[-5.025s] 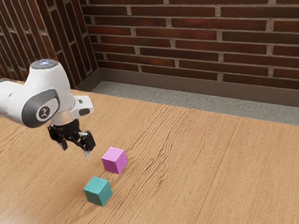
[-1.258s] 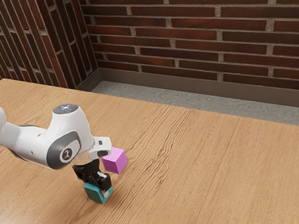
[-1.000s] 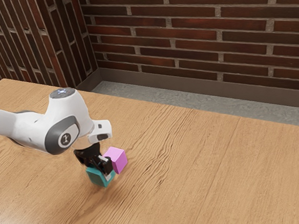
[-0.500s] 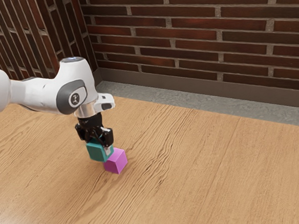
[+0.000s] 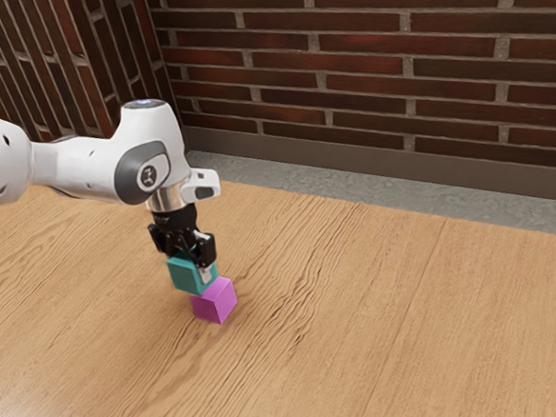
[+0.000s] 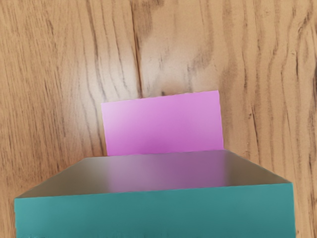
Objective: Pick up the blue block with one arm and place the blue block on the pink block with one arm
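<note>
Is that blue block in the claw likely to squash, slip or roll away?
Probably stiff: the blue block shows sharp, straight edges while squeezed by the gripper. It seems unlikely to roll, being a flat-faced cube. Its smooth faces might slide sideways once set on the pink block.

The table (image 5: 392,344) lies open toward the exterior view's right. One obstacle stands on it: pink block (image 5: 215,302), just below the blue block (image 5: 187,275) clamped in the gripper (image 5: 194,260). Rear brick wall (image 5: 363,59) stands well apart.
</note>
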`<action>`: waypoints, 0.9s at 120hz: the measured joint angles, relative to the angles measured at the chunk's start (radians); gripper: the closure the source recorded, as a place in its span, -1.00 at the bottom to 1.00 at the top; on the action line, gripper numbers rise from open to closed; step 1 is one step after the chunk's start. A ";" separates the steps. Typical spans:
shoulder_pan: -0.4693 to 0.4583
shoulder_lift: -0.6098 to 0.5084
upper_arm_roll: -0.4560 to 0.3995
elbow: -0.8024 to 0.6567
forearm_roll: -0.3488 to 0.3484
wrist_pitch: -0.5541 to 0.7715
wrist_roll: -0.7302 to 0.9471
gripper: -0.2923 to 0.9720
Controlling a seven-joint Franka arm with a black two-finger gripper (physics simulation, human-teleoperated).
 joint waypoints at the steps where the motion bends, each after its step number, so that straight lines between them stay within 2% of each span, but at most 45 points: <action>1: 0.000 0.001 0.000 0.001 0.000 0.000 0.001 -0.06; 74: 0.000 0.064 -0.006 0.050 -0.001 0.047 0.054 -0.06; 108: -0.003 0.043 -0.006 0.032 -0.005 0.050 0.064 -0.07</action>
